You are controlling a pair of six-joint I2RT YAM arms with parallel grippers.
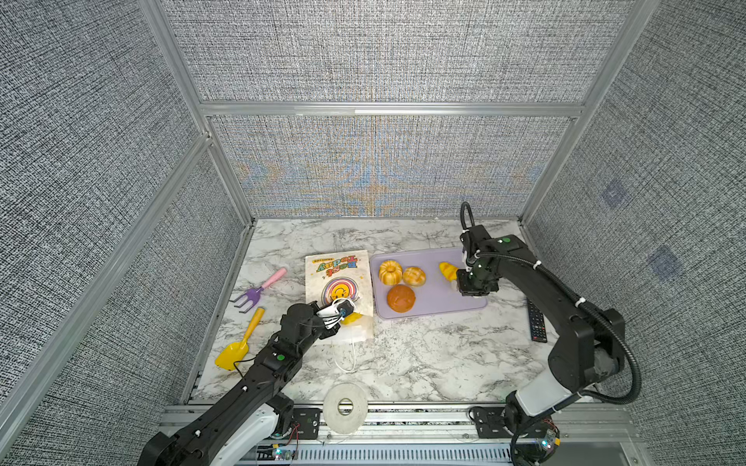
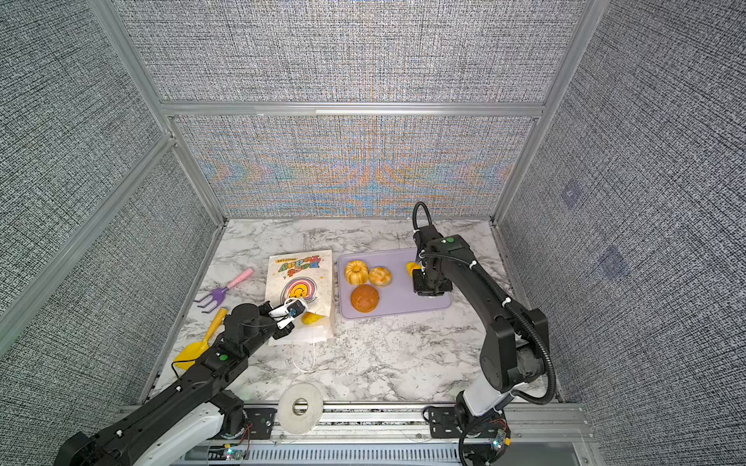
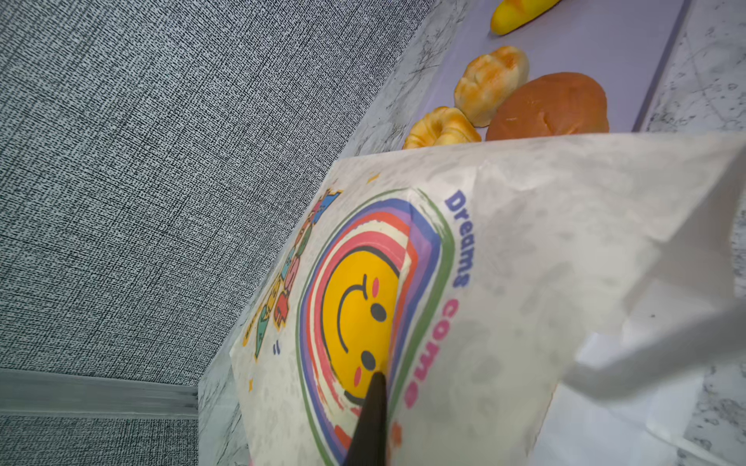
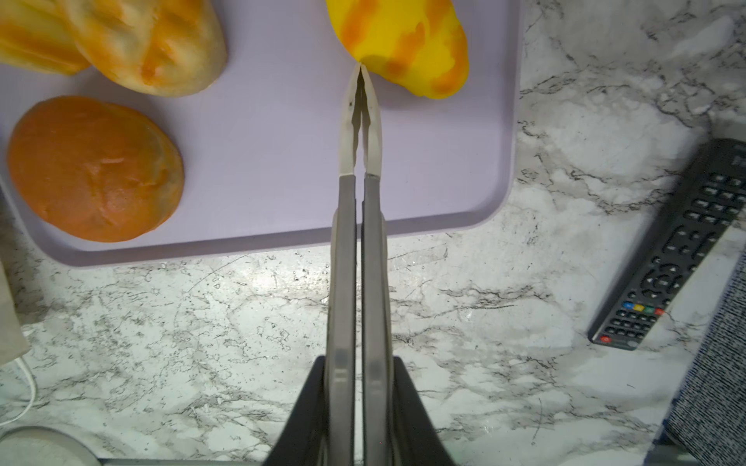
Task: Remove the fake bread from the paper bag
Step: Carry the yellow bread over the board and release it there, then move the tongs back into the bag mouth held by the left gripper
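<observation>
Nearest the camera, a white tape roll [image 1: 345, 408] lies at the front edge of the marble desk [image 1: 424, 355]. Just behind it the left gripper [image 1: 343, 312] reaches over the mouth of the paper bag [image 1: 337, 278], which lies flat on the desk with its smiley print facing up. Its fingers are pressed together on the bag's upper edge, lifting the paper, as the left wrist view shows. A yellow bread piece [image 1: 352, 318] peeks out of the opening right beside them, and a white cord handle [image 1: 347, 359] trails toward the front.

To the right of the bag sits a lilac tray [image 1: 436, 306] holding a fluted ring bun [image 1: 390, 272], a paler striped roll [image 1: 414, 276] touching it, a round brown bun [image 1: 401, 298] in front of them, and a yellow striped loaf [image 1: 448, 270] toward the far right. The right gripper [image 4: 360, 66] hangs over the tray, fingers nearly pressed together with nothing between them, tips beside the yellow loaf.

A black remote [image 1: 536, 320] lies right of the tray. A purple toy rake [image 1: 258, 288] and a yellow toy shovel [image 1: 238, 343] lie left of the bag.
</observation>
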